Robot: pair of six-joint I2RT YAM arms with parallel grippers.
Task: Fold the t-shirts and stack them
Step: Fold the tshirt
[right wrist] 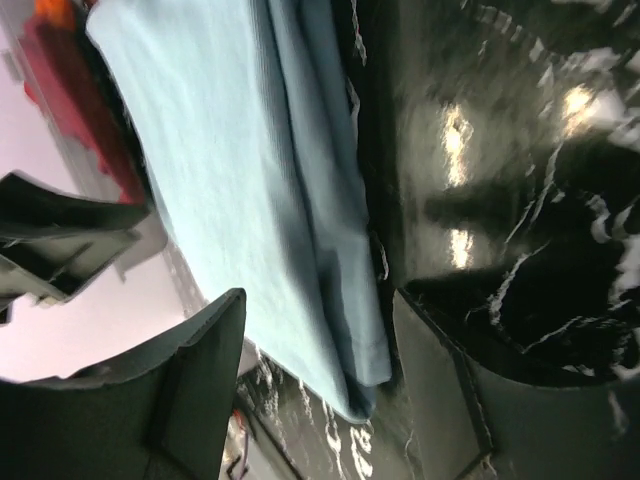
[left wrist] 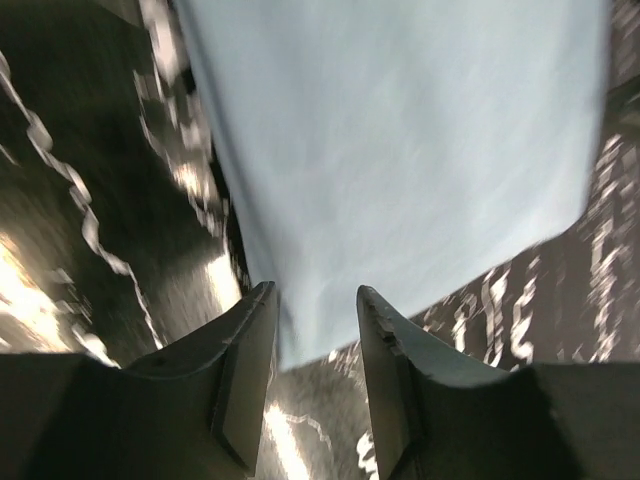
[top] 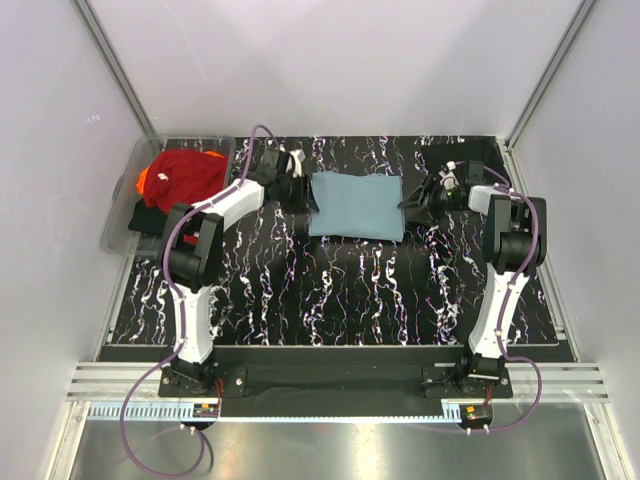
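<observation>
Folded teal t-shirt [top: 356, 205] was found flat between both grippers. Left gripper [left wrist: 318, 300] and right gripper [right wrist: 318, 300] were held spread, nothing pinched, shirt edges just ahead. Fabric judged soft, light, limp; best pinched at opposite edges.

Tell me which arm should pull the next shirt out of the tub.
Left, probably. The tub holding the red shirt sits far left, near the open left pincer. The right pincer is beyond the folded blue shirt, farther off.
</observation>
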